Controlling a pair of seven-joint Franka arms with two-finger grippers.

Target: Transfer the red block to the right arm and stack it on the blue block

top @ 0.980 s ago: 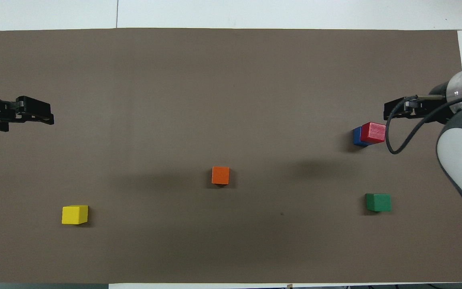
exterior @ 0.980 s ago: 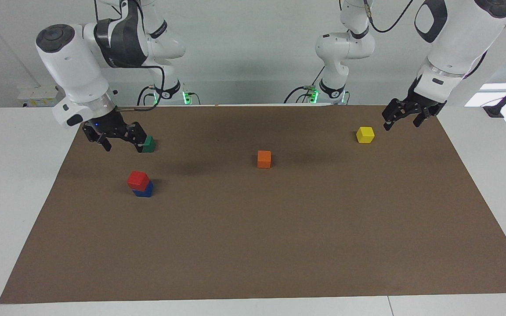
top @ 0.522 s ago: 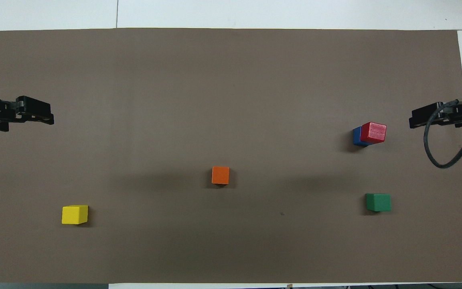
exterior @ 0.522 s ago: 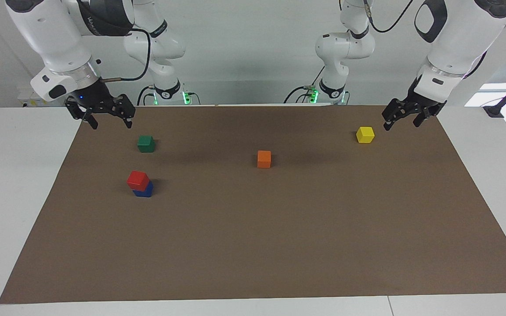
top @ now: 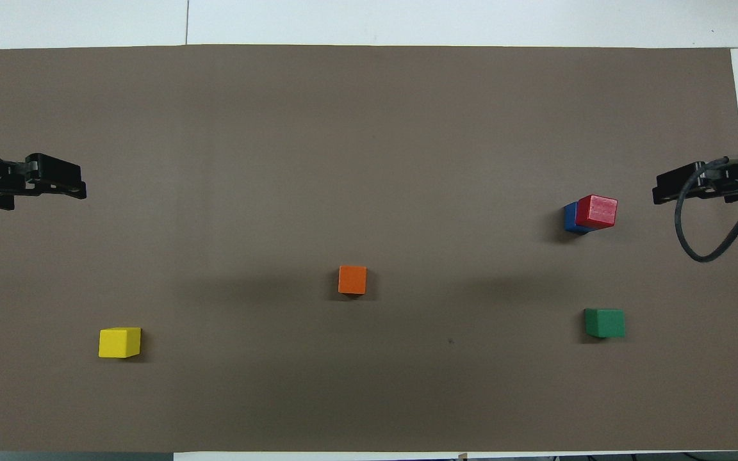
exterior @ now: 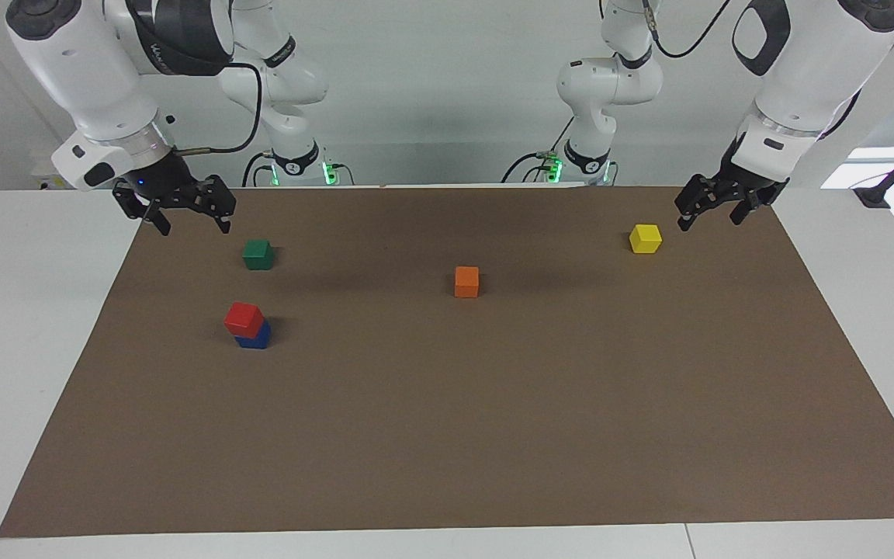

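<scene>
Since a second ago the right gripper (exterior: 183,211) has lifted away from the red-on-blue stack and drawn back to the mat's corner at the right arm's end of the table, where it hangs with fingers spread wide and nothing between them. Nothing else has shifted. Below it, farther from the robots than the green cube, the small glossy red block (exterior: 244,318) sits on the deep blue block (exterior: 255,338) (a touch askew, yet resting squarely enough to stay, I judge). Mid-mat lies the small orange cube (exterior: 466,281), untouched. Toward the left arm's end sits the small yellow cube (exterior: 645,237), and over the brown paper mat (exterior: 493,435) just beside it the left gripper (exterior: 715,208) waits, likewise open and empty. As I see it, the handover and stacking are done; nothing is left but for the arms to settle.
</scene>
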